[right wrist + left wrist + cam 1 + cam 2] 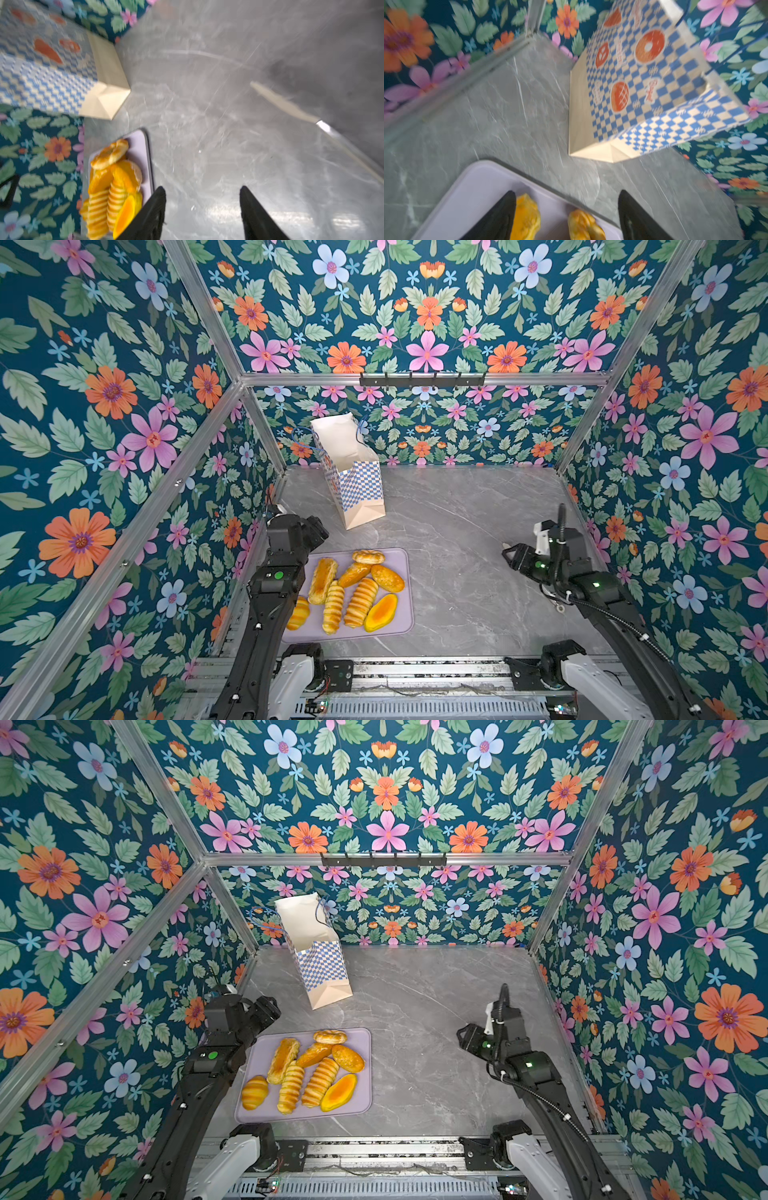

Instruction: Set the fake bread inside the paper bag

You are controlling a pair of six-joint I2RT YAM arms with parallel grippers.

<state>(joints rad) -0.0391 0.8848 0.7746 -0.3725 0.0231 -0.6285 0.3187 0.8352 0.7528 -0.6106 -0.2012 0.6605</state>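
Note:
Several glossy golden pieces of fake bread (pixel 353 589) (pixel 316 1073) lie on a flat lilac tray (pixel 399 626) at the front left in both top views. The paper bag (pixel 353 472) (pixel 320 952), cream with a blue checkered band, stands tilted at the back left with its mouth open. My left gripper (pixel 568 199) hangs open above the tray's far corner, with two pieces of bread (pixel 527 218) below it, ungripped. My right gripper (pixel 508 551) (pixel 202 193) is open over bare table on the right, well away from the tray, with nothing between its fingers.
The grey marble table (pixel 457 572) is enclosed by floral walls and aluminium frame posts. A black hook rail (pixel 422 379) is fixed to the back wall. The arms' metal base rail (pixel 415 672) runs along the front edge.

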